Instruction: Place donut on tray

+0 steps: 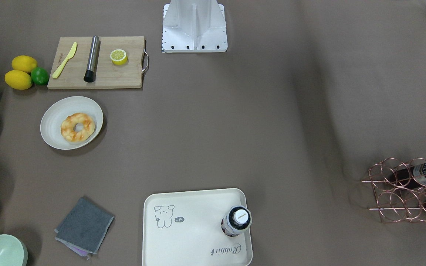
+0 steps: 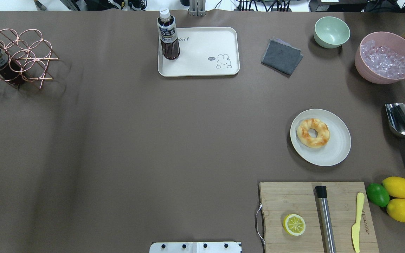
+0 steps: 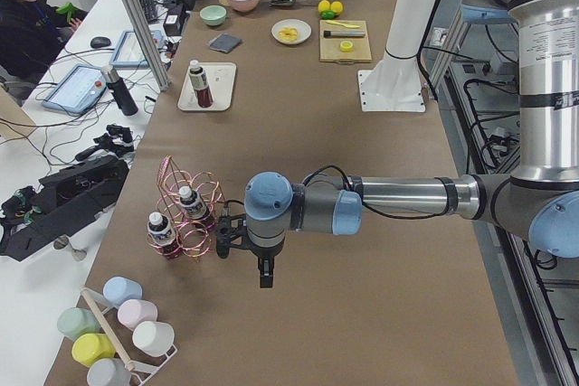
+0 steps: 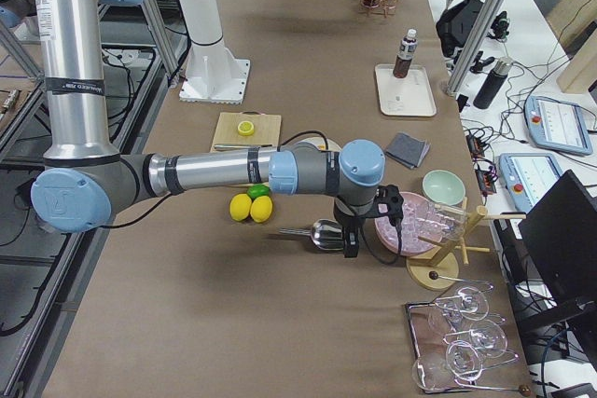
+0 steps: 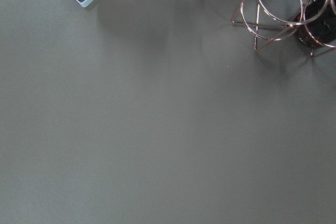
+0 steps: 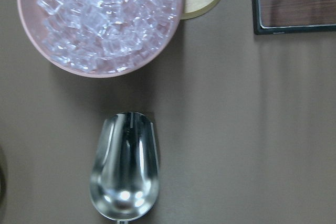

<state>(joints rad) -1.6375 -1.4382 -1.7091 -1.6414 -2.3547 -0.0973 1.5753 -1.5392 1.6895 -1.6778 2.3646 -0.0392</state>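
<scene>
Overhead exterior, donut (image 2: 313, 132): lay on plate (image 2: 333, 151), robot's right side.
Right gripper (image 4: 350, 245): was nearer, over scoop (image 4: 324, 233); opening could not be told.
Left gripper (image 3: 264, 274): far off; opening likewise.

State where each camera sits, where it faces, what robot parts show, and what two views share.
Front-facing: across the table, facing the robot, steeply down; base and a bit of left gripper.
Overhead: behind the robot, forward and down; base edge only.
Exterior left: table's left end, along it; left arm near.
Exterior right: right end; right arm near.
Left wrist: straight down beside copper rack; no robot.
Right wrist: down on ice bowl, scoop; no robot.
Shared: front-facing and overhead show donut on plate.
</scene>
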